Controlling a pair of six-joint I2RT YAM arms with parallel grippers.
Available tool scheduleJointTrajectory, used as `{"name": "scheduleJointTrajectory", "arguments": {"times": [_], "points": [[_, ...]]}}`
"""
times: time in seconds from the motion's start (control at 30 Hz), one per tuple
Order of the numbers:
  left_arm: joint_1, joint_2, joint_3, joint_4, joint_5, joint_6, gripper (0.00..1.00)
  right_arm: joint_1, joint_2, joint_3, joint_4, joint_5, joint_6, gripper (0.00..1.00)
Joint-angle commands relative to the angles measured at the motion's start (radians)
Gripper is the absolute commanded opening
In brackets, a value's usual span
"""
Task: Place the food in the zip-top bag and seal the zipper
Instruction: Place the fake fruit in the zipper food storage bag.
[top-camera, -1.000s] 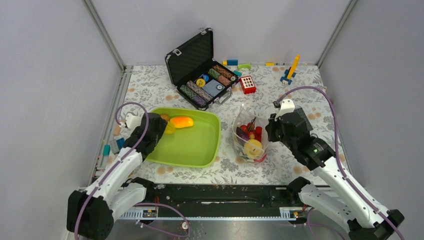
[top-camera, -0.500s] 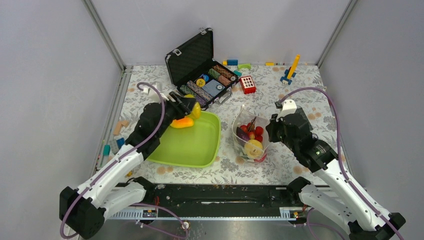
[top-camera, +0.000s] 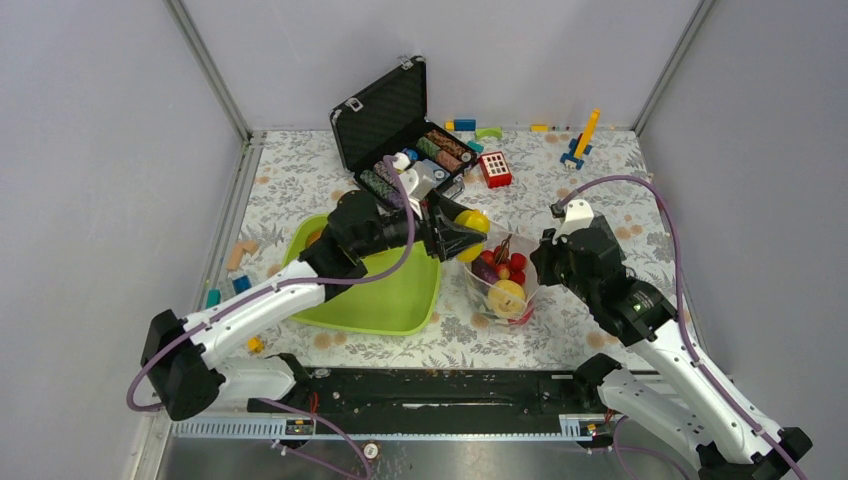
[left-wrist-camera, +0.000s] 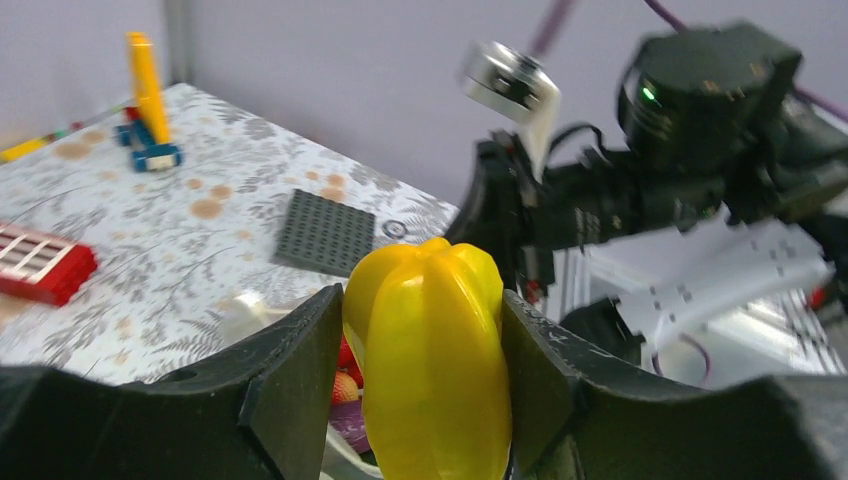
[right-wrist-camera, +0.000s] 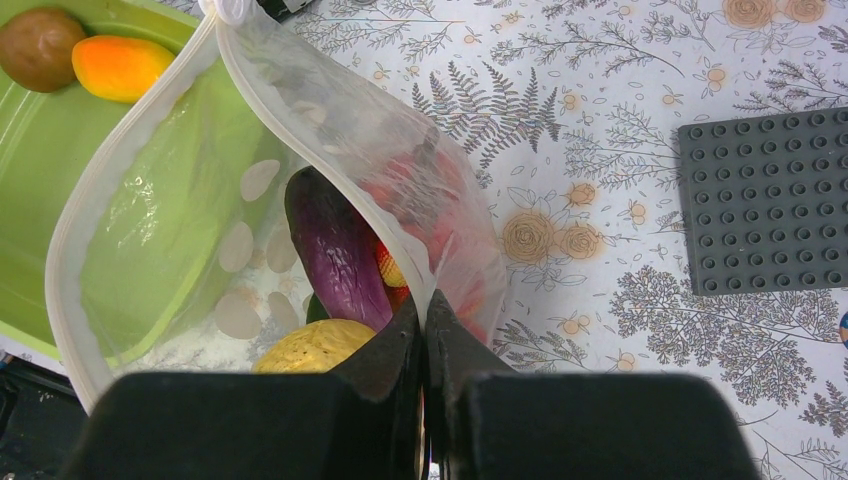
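Progress looks well past the halfway mark by our reckoning, though the sealing is not yet begun. We see the zip-top bag (right-wrist-camera: 170, 220) lying on the flowered table just right of the green tray (top-camera: 380, 300), its mouth spread wide, with the purple eggplant (right-wrist-camera: 335, 255), a pale yellow fruit (right-wrist-camera: 315, 350) and some red pieces already inside. The right gripper (right-wrist-camera: 422, 330) is pinched tight on the bag's near lip, holding that side up so the opening gapes. The left gripper (left-wrist-camera: 425, 340) is clamped on a ribbed yellow fruit (left-wrist-camera: 430, 360), one finger on each flank, and in the overhead view it hangs above the tray's right edge, close to the bag's mouth. We judge this piece to be on its way in. Left in the tray are an orange fruit (right-wrist-camera: 120, 68) and a dark brownish round piece (right-wrist-camera: 38, 48), lying just beside each other at the far corner. Those two would need fetching, and the zipper (right-wrist-camera: 105, 170) stands fully parted, so closing it is all to come.
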Motion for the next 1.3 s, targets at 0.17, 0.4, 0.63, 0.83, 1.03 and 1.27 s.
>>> {"name": "scheduleJointTrajectory", "arguments": {"times": [0.17,0.4,0.63,0.83,1.03,1.27], "points": [[-0.025,0.176,0.133,0.068,0.218,0.137,0.20,-0.005,-0.019,-0.002,0.029,0.006,-0.001,0.06],[-0.034,0.300,0.233,0.028,0.312,0.154,0.25,-0.003,-0.018,-0.003,0.028,0.009,-0.001,0.06],[-0.052,0.356,0.295,-0.114,0.298,0.242,0.38,-0.005,-0.021,-0.005,0.028,0.017,-0.003,0.06],[-0.053,0.355,0.305,-0.180,0.278,0.282,0.75,-0.004,-0.017,-0.004,0.027,0.020,-0.004,0.06],[-0.055,0.353,0.310,-0.199,0.268,0.283,0.99,-0.003,-0.016,-0.005,0.028,0.020,-0.004,0.06],[-0.055,0.327,0.315,-0.218,0.212,0.260,0.99,-0.004,-0.021,-0.007,0.027,0.021,-0.003,0.06]]}}
